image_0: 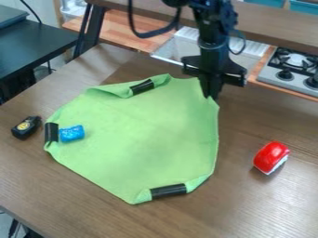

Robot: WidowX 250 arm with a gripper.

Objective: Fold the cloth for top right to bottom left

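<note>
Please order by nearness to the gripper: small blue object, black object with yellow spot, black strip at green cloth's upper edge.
1. Black strip, upper edge of cloth.
2. Blue object, on cloth, left part.
3. Black object, left of cloth.

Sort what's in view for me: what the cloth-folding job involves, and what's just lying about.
Part of the job:
- green cloth, with black strips on its edges
- the robot's hand, at the cloth's top right

Just lying about:
- small blue object, on the cloth's left side
- black-and-yellow object
- red-and-white object
</note>
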